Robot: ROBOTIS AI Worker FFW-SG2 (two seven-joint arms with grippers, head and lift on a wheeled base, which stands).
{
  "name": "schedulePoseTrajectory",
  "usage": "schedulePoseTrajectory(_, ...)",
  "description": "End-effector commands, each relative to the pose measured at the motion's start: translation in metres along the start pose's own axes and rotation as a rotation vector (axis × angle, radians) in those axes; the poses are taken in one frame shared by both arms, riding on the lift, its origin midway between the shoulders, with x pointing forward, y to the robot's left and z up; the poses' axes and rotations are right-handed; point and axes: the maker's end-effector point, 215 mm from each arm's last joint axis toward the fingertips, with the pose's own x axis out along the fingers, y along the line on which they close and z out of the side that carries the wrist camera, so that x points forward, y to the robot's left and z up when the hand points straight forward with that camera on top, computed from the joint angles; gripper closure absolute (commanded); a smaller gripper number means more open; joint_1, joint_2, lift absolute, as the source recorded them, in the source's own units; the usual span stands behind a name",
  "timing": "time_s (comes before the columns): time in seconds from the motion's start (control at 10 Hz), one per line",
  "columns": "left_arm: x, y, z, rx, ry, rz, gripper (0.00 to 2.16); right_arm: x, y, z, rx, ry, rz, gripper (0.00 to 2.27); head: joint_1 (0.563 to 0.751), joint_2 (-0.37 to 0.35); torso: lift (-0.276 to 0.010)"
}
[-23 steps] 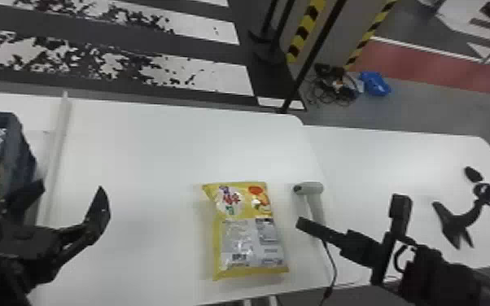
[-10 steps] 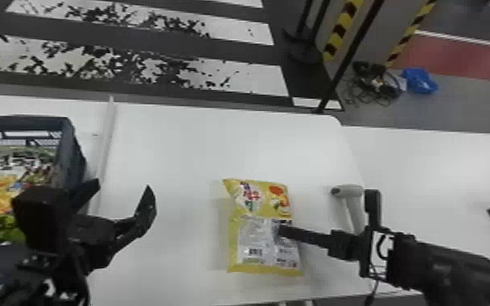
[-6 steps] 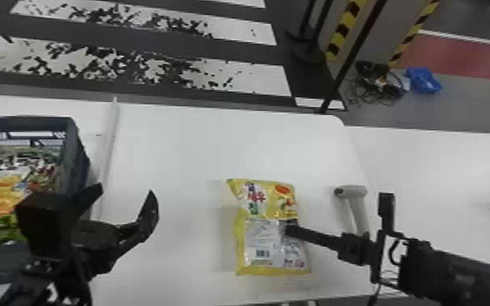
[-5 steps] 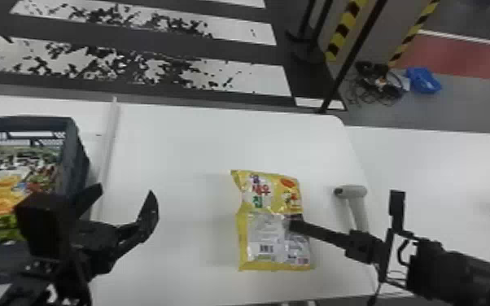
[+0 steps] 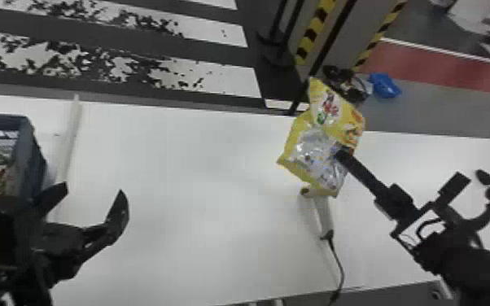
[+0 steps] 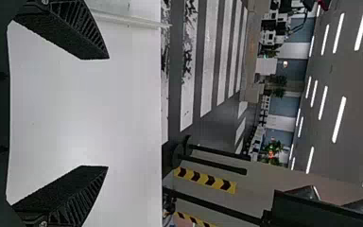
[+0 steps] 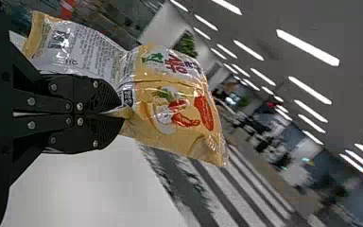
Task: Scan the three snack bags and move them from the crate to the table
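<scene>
Yellow snack bag [image 5: 317, 142] up off the tabletop [image 5: 199, 183], seen across its far edge; right gripper [image 5: 340, 151] has its jaws pinching one long side about mid-length, the bag buckled there and spreading past the tips. Scanner [image 5: 324, 211] lies on the tabletop, its head just nearer the robot than the bag. Left gripper [image 5: 95, 189], jaws spread, hangs beside the crate [image 5: 30, 162], toward the tabletop's near edge.
</scene>
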Motion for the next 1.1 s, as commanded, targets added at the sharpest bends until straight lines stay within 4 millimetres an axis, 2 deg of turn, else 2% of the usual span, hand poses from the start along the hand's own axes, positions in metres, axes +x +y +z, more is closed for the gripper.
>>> schedulePoseTrajectory(0.0,0.0,0.005,-0.002,0.004,0.005,0.006,0.03,-0.012,-0.05,0.08,-0.104,-0.267,-0.147,2.24,0.695,-0.35,-0.062)
schedulePoseTrajectory(0.1,0.0,0.007,-0.003,0.006,0.008,0.009,0.03,-0.026,-0.092,0.103,-0.144,-0.35,-0.297,2.24,0.695,-0.35,-0.062)
schedulePoseTrajectory(0.2,0.0,0.009,-0.004,0.007,0.009,0.014,0.03,-0.039,-0.128,0.109,-0.187,-0.379,-0.462,2.24,0.695,-0.35,-0.062)
schedulePoseTrajectory(0.3,0.0,0.01,-0.005,0.008,0.011,0.014,0.03,-0.053,-0.165,0.1,-0.212,-0.369,-0.636,2.24,0.695,-0.35,-0.062)
schedulePoseTrajectory(0.4,0.0,0.01,-0.006,0.007,0.014,0.013,0.03,-0.062,-0.204,0.078,-0.234,-0.301,-0.804,2.24,0.695,-0.35,-0.062)
schedulePoseTrajectory(0.5,0.0,0.011,-0.006,0.008,0.009,0.015,0.03,-0.075,-0.232,0.068,-0.259,-0.283,-0.919,2.24,0.695,-0.35,-0.062)
schedulePoseTrajectory(0.6,-0.001,0.012,-0.002,0.007,-0.011,0.015,0.03,-0.079,-0.25,0.058,-0.297,-0.227,-0.999,2.24,0.695,-0.35,-0.062)
schedulePoseTrajectory(0.8,-0.002,0.012,0.003,0.005,-0.033,0.015,0.03,-0.084,-0.259,0.052,-0.353,-0.18,-1.062,2.15,0.695,-0.35,-0.062)
schedulePoseTrajectory(0.9,-0.002,0.011,0.004,0.003,-0.036,0.013,0.03,-0.08,-0.264,0.031,-0.364,-0.098,-1.076,1.21,0.695,-0.35,-0.062)
schedulePoseTrajectory(1.0,-0.002,0.01,0.004,0.005,-0.036,0.011,0.03,-0.075,-0.269,-0.001,-0.344,0.037,-1.081,0.0,0.695,-0.35,-0.062)
